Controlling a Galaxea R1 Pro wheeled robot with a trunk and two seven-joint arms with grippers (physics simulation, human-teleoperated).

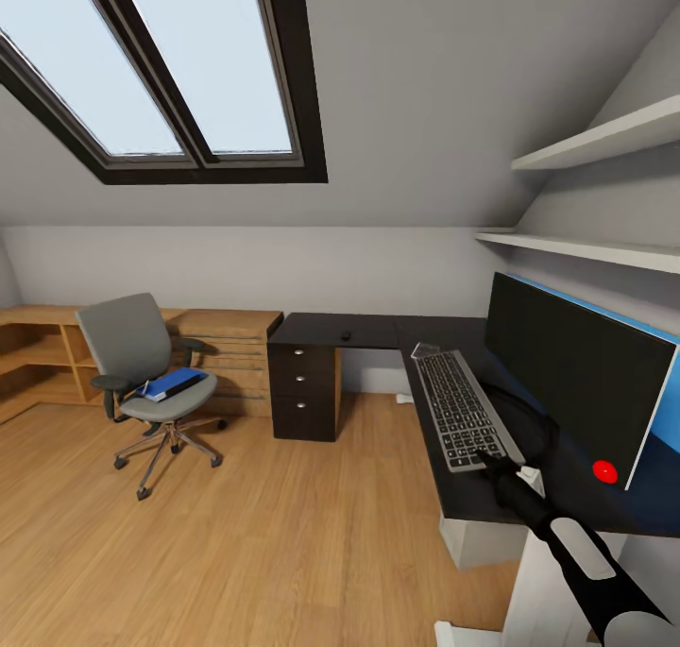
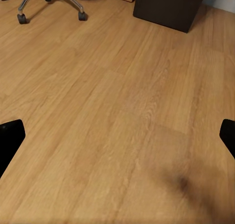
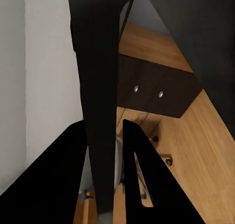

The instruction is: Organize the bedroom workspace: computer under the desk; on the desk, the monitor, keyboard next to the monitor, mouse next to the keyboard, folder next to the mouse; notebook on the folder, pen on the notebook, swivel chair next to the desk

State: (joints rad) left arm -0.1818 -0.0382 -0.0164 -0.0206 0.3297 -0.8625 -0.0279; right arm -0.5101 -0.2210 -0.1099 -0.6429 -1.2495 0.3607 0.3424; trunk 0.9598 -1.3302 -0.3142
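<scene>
Black counter (image 1: 368,331) has 1 keyboard (image 1: 463,409) held above its front edge and 1 monitor (image 1: 576,368) behind. The right pincer (image 3: 111,150) is clamping the keyboard's near edge. The left pincer (image 2: 117,136) is hanging spread and empty over bare wooden floor (image 1: 283,524). 1 swivel chair (image 1: 142,364), well apart, is bearing 1 folder (image 1: 173,383).

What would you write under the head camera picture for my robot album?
Right gripper at the keyboard's near end above the desk, beside the monitor; folder waits on the swivel chair.
</scene>
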